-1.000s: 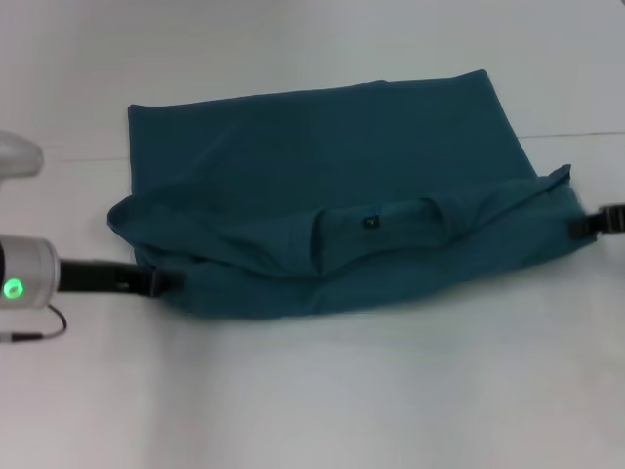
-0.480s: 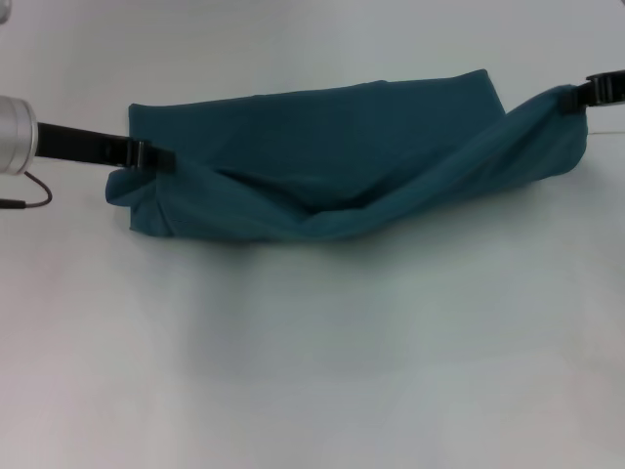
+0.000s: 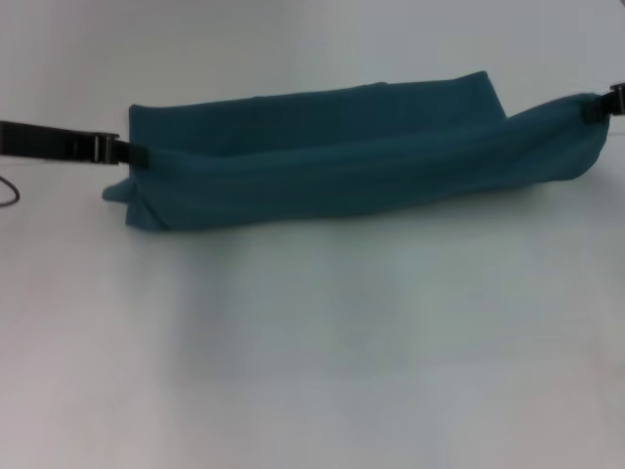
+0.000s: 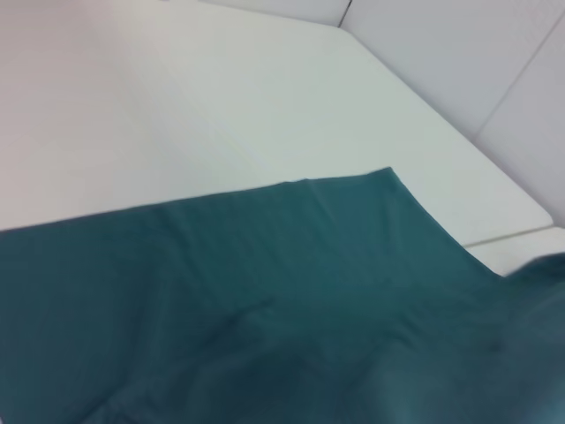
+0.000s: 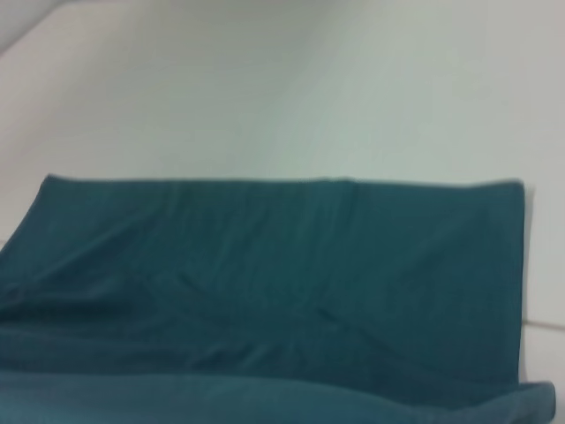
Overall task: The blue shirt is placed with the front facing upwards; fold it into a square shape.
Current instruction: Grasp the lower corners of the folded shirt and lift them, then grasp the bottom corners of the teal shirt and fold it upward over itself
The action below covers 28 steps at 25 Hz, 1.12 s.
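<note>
The blue shirt (image 3: 342,166) lies across the far half of the white table (image 3: 312,342) as a long band, its near part lifted and doubled toward the far edge. My left gripper (image 3: 132,153) is shut on the cloth at the shirt's left end. At the right end my right gripper (image 3: 598,109) is shut on the cloth too, a little higher. The fabric hangs taut between them. The shirt's flat far layer fills about the lower half of the left wrist view (image 4: 265,300) and the right wrist view (image 5: 265,265). No lettering or collar shows.
A thin dark cable (image 3: 8,191) loops beside the left arm at the table's left edge. In the left wrist view a table edge and a seam (image 4: 516,234) run past the shirt's far corner.
Both grippers have carried the shirt's near edge up and away from me toward the far hem. The sagging fold has been pulled taut, and the collar is now covered.
</note>
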Tool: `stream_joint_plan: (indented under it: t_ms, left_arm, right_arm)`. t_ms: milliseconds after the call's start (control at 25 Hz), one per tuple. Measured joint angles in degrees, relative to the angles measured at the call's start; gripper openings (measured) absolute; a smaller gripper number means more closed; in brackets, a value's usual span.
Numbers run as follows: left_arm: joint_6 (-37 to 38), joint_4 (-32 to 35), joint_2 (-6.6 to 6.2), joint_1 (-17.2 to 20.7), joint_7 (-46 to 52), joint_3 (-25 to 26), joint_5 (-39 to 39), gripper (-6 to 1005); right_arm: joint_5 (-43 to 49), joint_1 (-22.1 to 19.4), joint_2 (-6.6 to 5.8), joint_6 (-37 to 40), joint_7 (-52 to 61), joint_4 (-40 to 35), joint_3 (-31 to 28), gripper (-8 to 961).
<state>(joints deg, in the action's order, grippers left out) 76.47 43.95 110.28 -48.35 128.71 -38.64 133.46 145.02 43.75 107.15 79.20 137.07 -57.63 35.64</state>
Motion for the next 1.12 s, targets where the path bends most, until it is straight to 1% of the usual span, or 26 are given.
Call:
stream_joint_plan:
  t_ms: [120, 200, 240, 280, 320, 400, 480, 680, 880, 960, 1000, 1120]
  left_arm:
    - [1.52, 0.55, 1.26, 2.44, -0.85, -0.24, -0.1, 0]
    - [3.63, 1.65, 2.9, 4.92, -2.88, -0.22, -0.54, 0]
    - [4.96, 2.67, 4.02, 6.43, -3.96, -0.23, -0.68, 0]
    - [5.79, 3.54, 4.75, 7.54, -4.65, -0.22, -0.72, 0]
    - [7.05, 4.88, 5.83, 9.2, -5.43, -0.31, -0.77, 0]
    - [9.47, 6.84, 7.45, 12.08, -6.61, -0.38, -0.78, 0]
    - [12.02, 7.99, 8.31, 14.58, -7.2, -0.26, -1.02, 1]
    - [19.88, 10.72, 9.96, 19.94, -7.89, 0.11, -2.12, 1]
    - [27.08, 14.56, 11.4, 24.37, -7.91, 0.23, -2.16, 1]
    - [29.99, 16.97, 12.31, 26.51, -7.89, 0.29, -2.17, 1]
    - [31.51, 18.08, 12.88, 27.59, -7.84, 0.29, -2.15, 1]
    - [34.78, 19.46, 13.67, 29.44, -7.56, 0.19, -2.16, 1]
  right_arm:
    - [-0.11, -2.3, 0.78, 1.58, -0.48, 0.05, 0.16, 36]
    - [-0.32, -4.4, 1.42, 3.39, -0.97, -0.26, 0.14, 36]
    - [-0.49, -5.4, 1.65, 4.3, -1.23, -0.4, 0.07, 36]
    - [-0.86, -6.55, 1.81, 5.43, -1.52, -0.42, 0.02, 36]
    - [-1.35, -7.81, 1.89, 6.49, -1.87, -0.41, 0.0, 36]
    - [-3.07, -10.26, 1.89, 8.35, -2.62, -0.11, -0.07, 36]
    - [-5.22, -12.98, 1.93, 10.71, -3.57, 0.11, -0.11, 37]
    - [-8.98, -18.62, 2.22, 16.71, -5.79, 0.16, -1.44, 37]
    - [-9.27, -23.09, 2.93, 24.15, -9.88, 0.37, -4.44, 37]
    - [-9.12, -25.26, 3.09, 27.35, -11.75, 0.52, -5.41, 37]
    - [-9.09, -26.22, 3.11, 28.21, -12.45, 0.55, -5.74, 37]
    - [-9.05, -29.09, 3.09, 29.74, -14.13, 0.82, -6.34, 37]
